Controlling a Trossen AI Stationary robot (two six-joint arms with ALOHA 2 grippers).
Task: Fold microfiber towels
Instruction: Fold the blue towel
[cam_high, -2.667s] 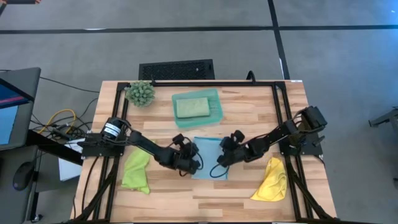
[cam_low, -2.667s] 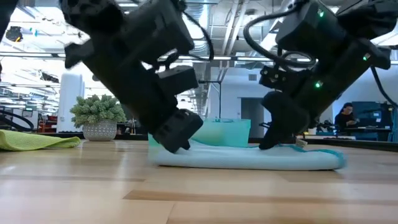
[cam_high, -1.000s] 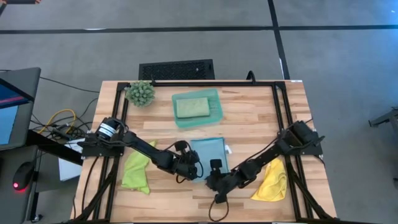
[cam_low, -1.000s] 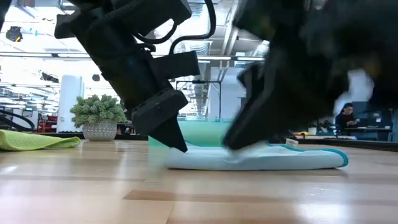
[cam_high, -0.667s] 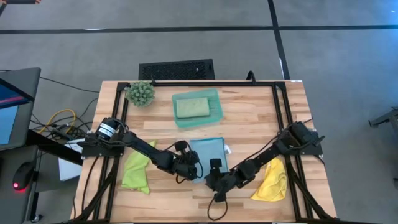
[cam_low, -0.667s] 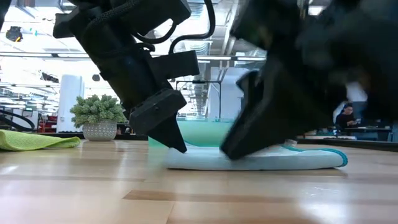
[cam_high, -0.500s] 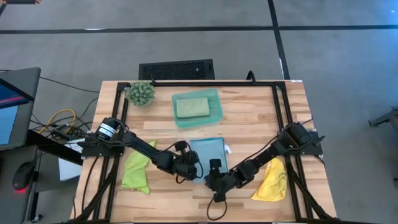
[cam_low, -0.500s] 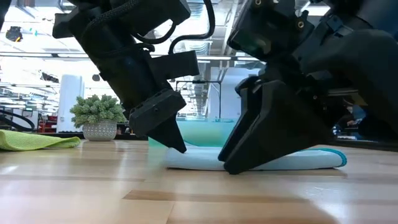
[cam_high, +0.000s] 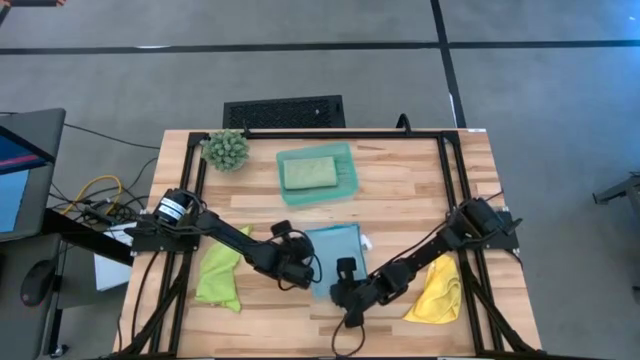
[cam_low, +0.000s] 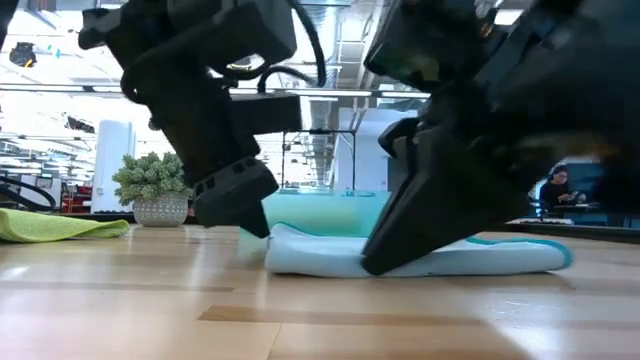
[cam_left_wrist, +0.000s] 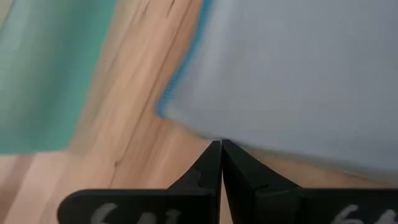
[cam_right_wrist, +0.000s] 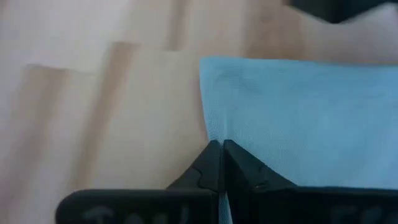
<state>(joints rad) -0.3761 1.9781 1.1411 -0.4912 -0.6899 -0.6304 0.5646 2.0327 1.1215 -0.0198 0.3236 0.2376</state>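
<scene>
Right end effector (cam_high: 345, 290), tips pinched on the near-left corner of the light blue towel (cam_high: 338, 245), mid-surface. Cloth runs away from it toward the tray (cam_high: 345, 185), long axis front-to-back. Left end effector (cam_high: 297, 272), closed w/ nothing visibly held, sits just beside the towel's left edge; right arm looks better placed to lift the corner.

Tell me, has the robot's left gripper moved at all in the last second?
Yes. In the high view the left gripper has shifted slightly away from the light blue microfiber towel, toward the lime green towel, which lies unmoved.
</scene>
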